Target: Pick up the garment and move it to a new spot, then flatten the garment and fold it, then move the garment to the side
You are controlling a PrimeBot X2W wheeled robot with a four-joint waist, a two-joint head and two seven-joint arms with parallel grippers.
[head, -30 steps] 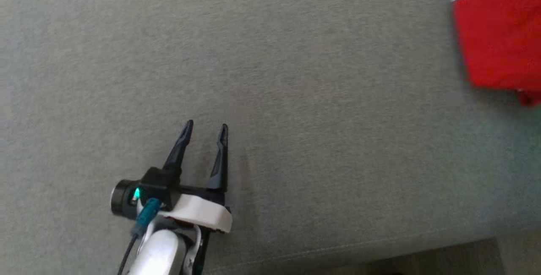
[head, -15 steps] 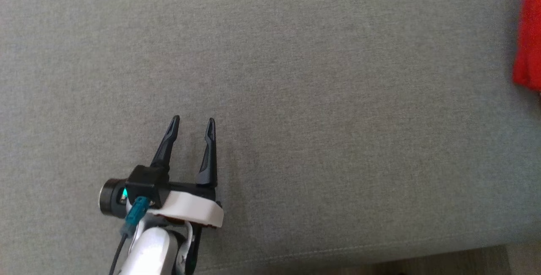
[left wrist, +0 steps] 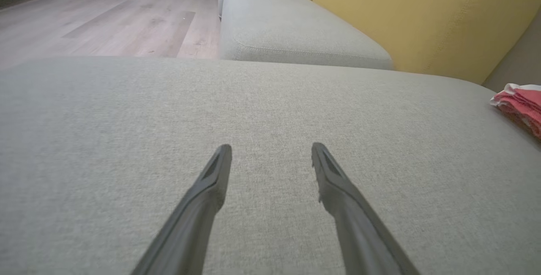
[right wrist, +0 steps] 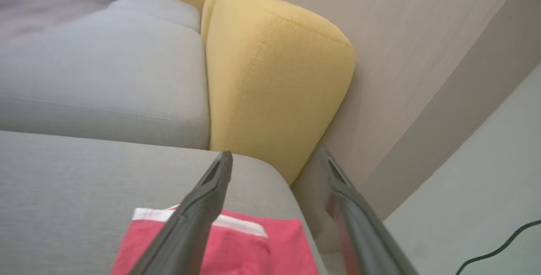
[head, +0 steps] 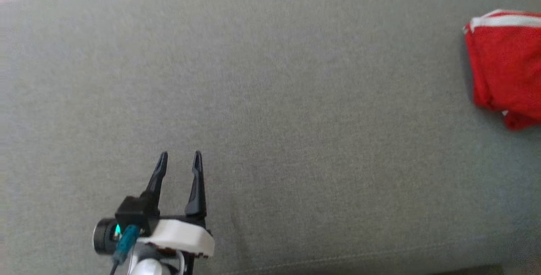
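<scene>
In the head view, your left gripper [head: 180, 157] hovers low over the grey seat cushion [head: 296, 97], its fingers moderately apart and holding nothing. The red garment [head: 505, 76], with a white band on its top edge, lies far to the right, well apart from this gripper. It looks folded, though one corner hangs out a little at the bottom.

In the left wrist view, the same two fingers stand apart above bare grey fabric. The garment [left wrist: 522, 105] shows as a small layered bundle at the right edge, with the yellow back cushion [left wrist: 422, 17] behind it.

In the right wrist view, your right gripper [right wrist: 275, 156] is above the garment [right wrist: 253, 245], fingers wide and empty. The garment lies close to the end of the seat, near the drop to the floor where a black cable [right wrist: 507, 241] runs.

I judge the task nearly finished. The danger is this: if you lower the right gripper again, a finger may catch the top layer and open the fold, or push the garment over the seat's end.
</scene>
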